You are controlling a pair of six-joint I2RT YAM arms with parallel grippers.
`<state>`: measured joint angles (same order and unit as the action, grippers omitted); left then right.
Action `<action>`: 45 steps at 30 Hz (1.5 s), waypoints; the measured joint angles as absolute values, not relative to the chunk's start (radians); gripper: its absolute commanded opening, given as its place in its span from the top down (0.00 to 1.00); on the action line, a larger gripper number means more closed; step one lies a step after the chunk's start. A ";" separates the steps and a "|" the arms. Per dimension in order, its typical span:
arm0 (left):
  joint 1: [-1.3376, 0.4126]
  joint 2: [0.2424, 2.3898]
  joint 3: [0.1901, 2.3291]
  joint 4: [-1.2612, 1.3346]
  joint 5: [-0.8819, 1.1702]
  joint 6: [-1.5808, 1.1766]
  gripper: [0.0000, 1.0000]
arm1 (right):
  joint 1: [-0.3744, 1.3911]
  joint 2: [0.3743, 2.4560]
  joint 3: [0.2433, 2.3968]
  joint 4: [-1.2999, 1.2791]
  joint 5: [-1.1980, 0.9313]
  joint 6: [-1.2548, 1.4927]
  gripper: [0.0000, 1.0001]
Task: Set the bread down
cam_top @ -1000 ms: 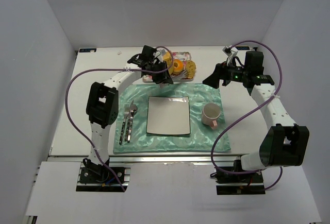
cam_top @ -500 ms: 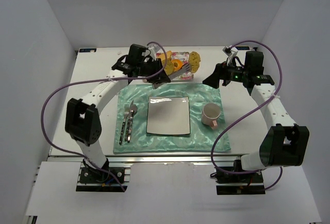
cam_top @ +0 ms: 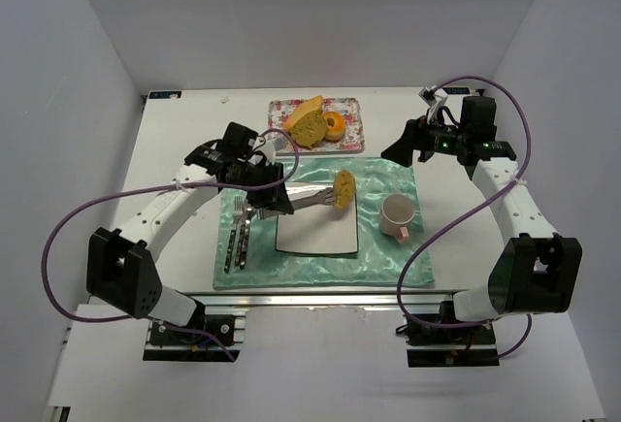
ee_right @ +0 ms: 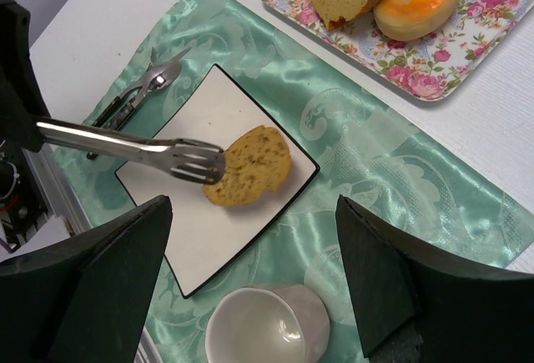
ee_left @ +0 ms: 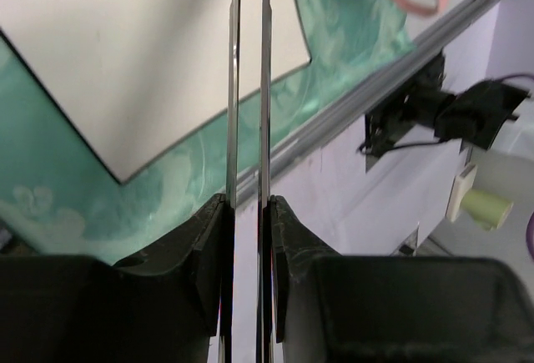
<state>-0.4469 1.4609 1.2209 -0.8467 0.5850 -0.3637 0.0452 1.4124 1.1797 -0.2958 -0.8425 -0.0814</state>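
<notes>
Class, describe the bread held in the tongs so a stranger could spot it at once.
Find the green placemat, then the white square plate on it. Over the plate's far right corner, metal tongs pinch the bread: a small flat golden oval, unlike the chunky loaf piece and ringed bun on the floral tray.

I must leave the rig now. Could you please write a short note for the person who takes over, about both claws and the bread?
Left claw: shut on the tongs, whose tips pinch the bread.
Right claw: open, holds nothing, raised off to the side.
Bread: over the far corner of the white plate; I cannot tell whether it touches the plate.
Done: bread is off the flowered tray and at the plate.
Left: probably lower it, open the tongs, draw them back.
</notes>
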 measured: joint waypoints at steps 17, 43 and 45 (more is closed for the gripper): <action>-0.447 1.399 1.151 -0.981 0.581 -0.290 0.42 | 0.045 1.412 1.180 -0.296 -0.849 -0.081 0.16; -0.128 1.322 1.263 -0.877 0.366 -0.337 0.57 | 0.045 1.413 1.180 -0.295 -0.858 -0.081 0.16; -0.102 1.322 1.263 -0.859 0.355 -0.337 0.58 | 0.045 1.413 1.180 -0.295 -0.860 -0.081 0.16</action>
<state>-0.1017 1.3224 1.2629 -0.8593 0.3553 -0.3367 0.0452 1.4128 1.1797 -0.2955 -0.8600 -0.0814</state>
